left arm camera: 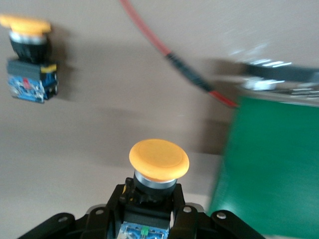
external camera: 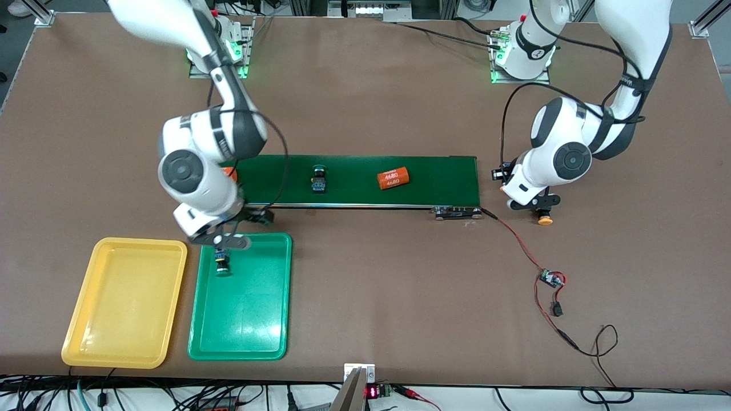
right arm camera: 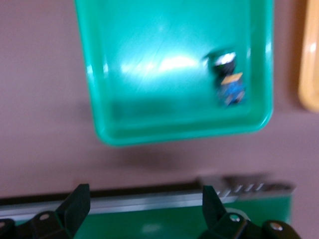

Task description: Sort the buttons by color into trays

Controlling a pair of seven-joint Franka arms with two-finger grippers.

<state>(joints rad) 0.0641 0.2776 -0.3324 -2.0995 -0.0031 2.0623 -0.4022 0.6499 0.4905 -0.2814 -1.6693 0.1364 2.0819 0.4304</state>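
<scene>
L gripper (left arm camera: 149, 209) pinching yellow button (left arm camera: 159, 162) by its body, over bare table off conveyor's (external camera: 365, 180) end. R gripper (right arm camera: 144, 209) spread wide, empty; green button (external camera: 221, 264) dropped in green tray (external camera: 251, 331) just below it. Risk: long carry to yellow tray (external camera: 123, 342), grip high on body, cap-heavy, cd tilt and slip.

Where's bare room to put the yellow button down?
The yellow tray is bare. The green tray is free nearer the camera; its belt end holds a green button under the right gripper. Left gripper grips the yellow button.
</scene>
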